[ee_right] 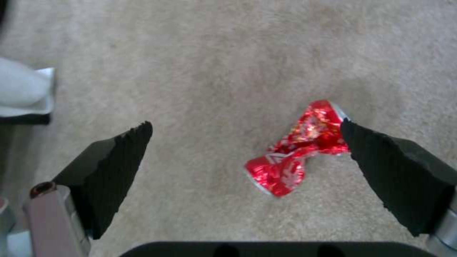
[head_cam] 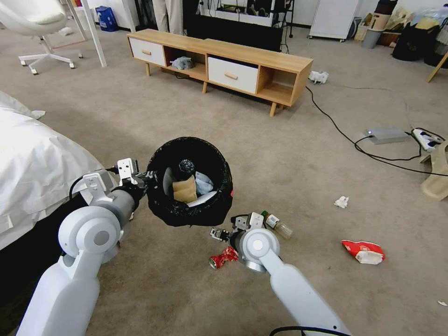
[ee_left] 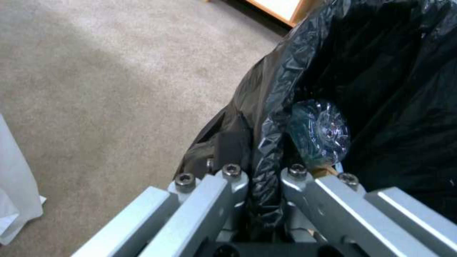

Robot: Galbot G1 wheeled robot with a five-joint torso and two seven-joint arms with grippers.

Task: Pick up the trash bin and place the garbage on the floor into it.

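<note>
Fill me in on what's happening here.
The robot is clearing litter off the carpet. Its left tool is shut on the rim of the trash bin, held off the floor with trash inside. Its right tool hangs open over the crushed red can. A bottle, wrapper and paper wad lie nearby.
</note>
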